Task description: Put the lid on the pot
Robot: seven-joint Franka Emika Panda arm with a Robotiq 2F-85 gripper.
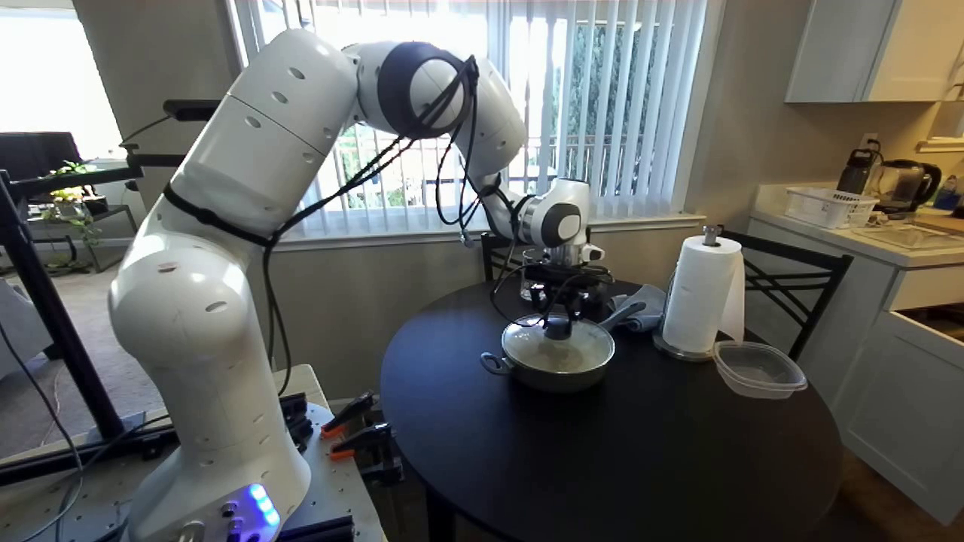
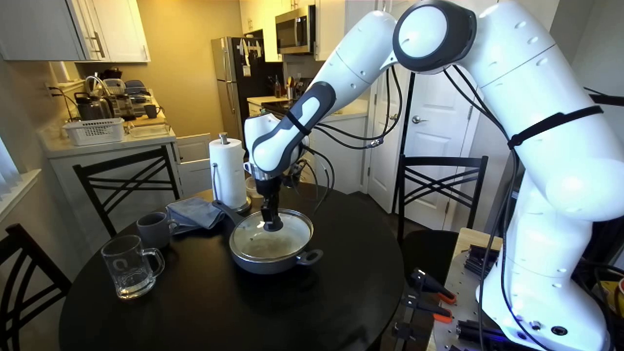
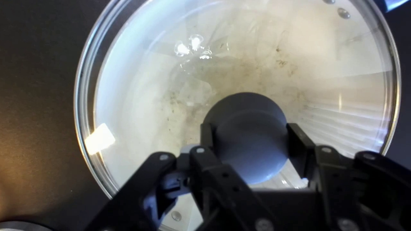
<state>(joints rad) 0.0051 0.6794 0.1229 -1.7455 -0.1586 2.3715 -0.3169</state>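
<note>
The pot [image 1: 561,380] stands on the dark round table, with its long handle toward the cloth; it also shows in an exterior view [image 2: 265,266]. The clear glass lid [image 1: 531,342] lies level over the pot and appears to rest on its rim; it also shows in an exterior view [image 2: 253,243] and in the wrist view [image 3: 144,96]. My gripper [image 3: 247,138] points down at the lid's centre, with a finger against each side of the dark knob [image 3: 250,144]. In the wrist view the lid's rim extends a little past the cream interior at left.
A paper towel roll [image 1: 697,293] and a clear plastic container [image 1: 757,370] stand on the table [image 1: 678,467]. A blue-grey cloth [image 2: 195,213], a grey mug [image 2: 153,230] and a glass mug [image 2: 129,268] are on the pot's other side. Chairs surround the table.
</note>
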